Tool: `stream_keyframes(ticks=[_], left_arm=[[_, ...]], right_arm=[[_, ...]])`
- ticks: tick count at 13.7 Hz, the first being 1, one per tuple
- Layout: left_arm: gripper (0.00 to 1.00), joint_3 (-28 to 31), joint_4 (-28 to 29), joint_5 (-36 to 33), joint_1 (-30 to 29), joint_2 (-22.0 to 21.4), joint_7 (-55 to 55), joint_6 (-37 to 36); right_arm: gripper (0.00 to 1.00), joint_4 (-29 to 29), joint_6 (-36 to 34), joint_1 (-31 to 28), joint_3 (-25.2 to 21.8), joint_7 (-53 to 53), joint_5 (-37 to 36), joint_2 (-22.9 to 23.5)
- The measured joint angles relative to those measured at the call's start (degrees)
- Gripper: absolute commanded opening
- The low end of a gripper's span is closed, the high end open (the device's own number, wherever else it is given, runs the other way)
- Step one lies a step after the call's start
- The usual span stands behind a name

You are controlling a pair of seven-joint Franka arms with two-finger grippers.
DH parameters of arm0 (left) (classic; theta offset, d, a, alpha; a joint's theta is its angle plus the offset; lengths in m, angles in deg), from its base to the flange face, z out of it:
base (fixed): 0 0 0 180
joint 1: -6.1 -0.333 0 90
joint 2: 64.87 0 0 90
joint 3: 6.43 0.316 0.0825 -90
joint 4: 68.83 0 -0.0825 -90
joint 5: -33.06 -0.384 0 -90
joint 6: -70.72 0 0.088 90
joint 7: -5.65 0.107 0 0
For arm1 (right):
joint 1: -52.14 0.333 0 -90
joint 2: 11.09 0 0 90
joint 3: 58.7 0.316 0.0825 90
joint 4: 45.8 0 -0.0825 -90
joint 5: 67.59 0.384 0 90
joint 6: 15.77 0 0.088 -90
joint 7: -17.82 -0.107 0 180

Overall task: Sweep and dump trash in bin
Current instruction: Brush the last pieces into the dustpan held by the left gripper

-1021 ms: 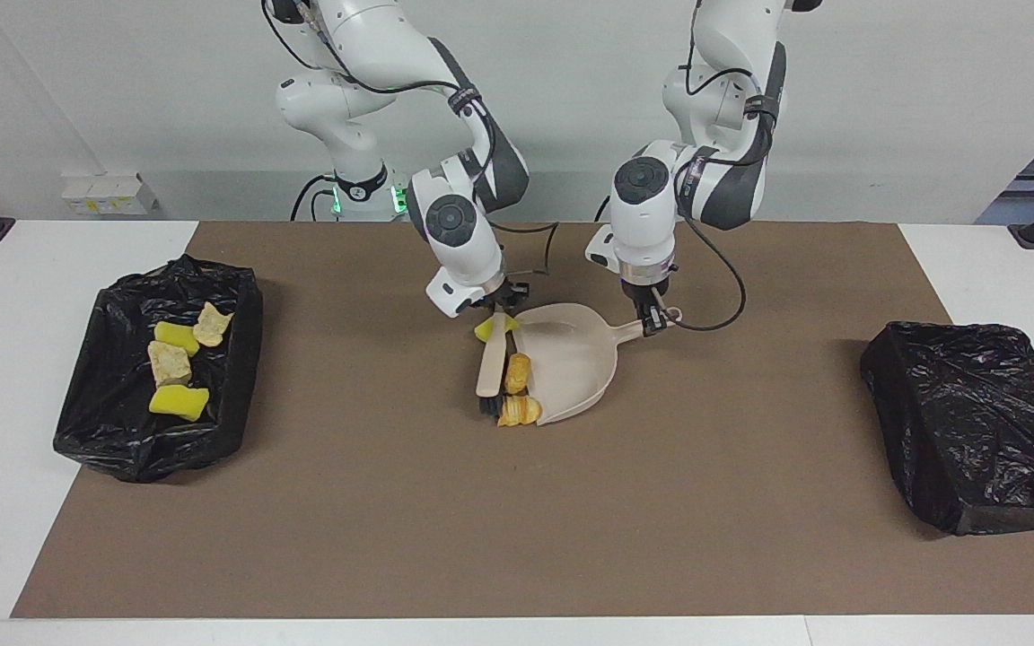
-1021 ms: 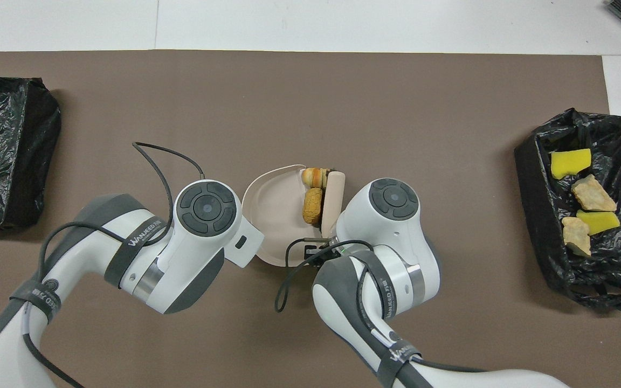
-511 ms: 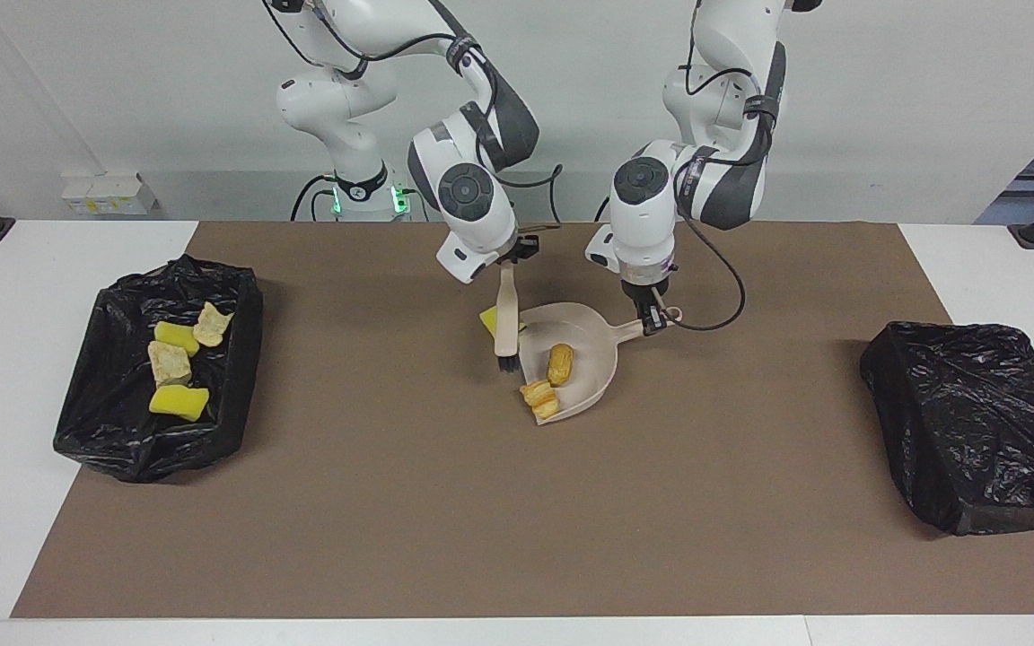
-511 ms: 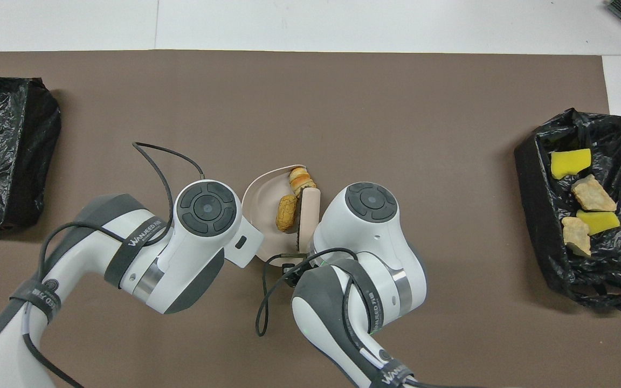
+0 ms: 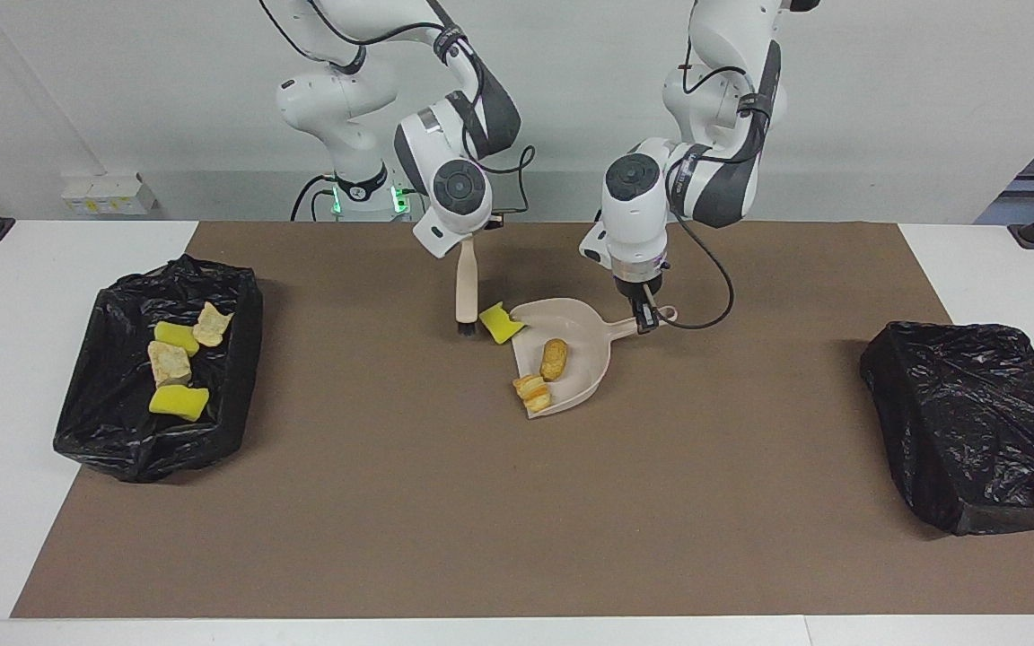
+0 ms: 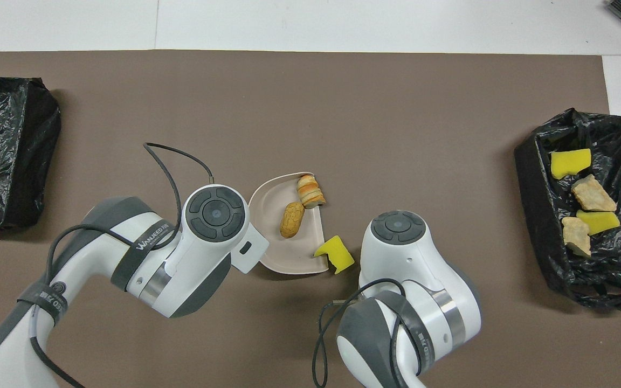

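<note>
My left gripper [image 5: 645,316] is shut on the handle of the beige dustpan [image 5: 584,377], which rests on the brown mat; the pan also shows in the overhead view [image 6: 275,250]. One tan bread chunk [image 5: 555,359] lies in the pan and a second [image 5: 532,392] sits at its lip. A yellow wedge [image 5: 501,323] lies on the mat against the pan's mouth, at the corner nearer the robots. My right gripper [image 5: 470,235] is shut on the brush [image 5: 464,287] and holds it upright, bristles down, beside the wedge. In the overhead view both wrists hide the grippers.
An open black-lined bin [image 5: 239,359] at the right arm's end of the table holds two yellow wedges and two tan chunks. It also shows in the overhead view [image 6: 529,178]. A second black-bagged bin [image 5: 975,422] stands at the left arm's end.
The brush pushed the two bread chunks into the dustpan, then my right gripper raised it upright and moved it toward the right arm's end. The yellow wedge is now uncovered.
</note>
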Motion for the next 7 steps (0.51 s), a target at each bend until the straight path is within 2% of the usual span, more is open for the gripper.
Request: stream_keyframes(ticks=[3,7], left_arm=[[0.0,0.05,0.0,0.0,0.01,0.0,2.58,0.02],[0.0,0.41,0.01,0.0,-0.11,0.0,7.16,0.14]], right_arm=[[0.0,-2.36,5.47,1.35,0.18,-5.69,3.06,0.75],[0.0,-1.57,13.45,5.06,0.28,-5.79,9.4,2.82]])
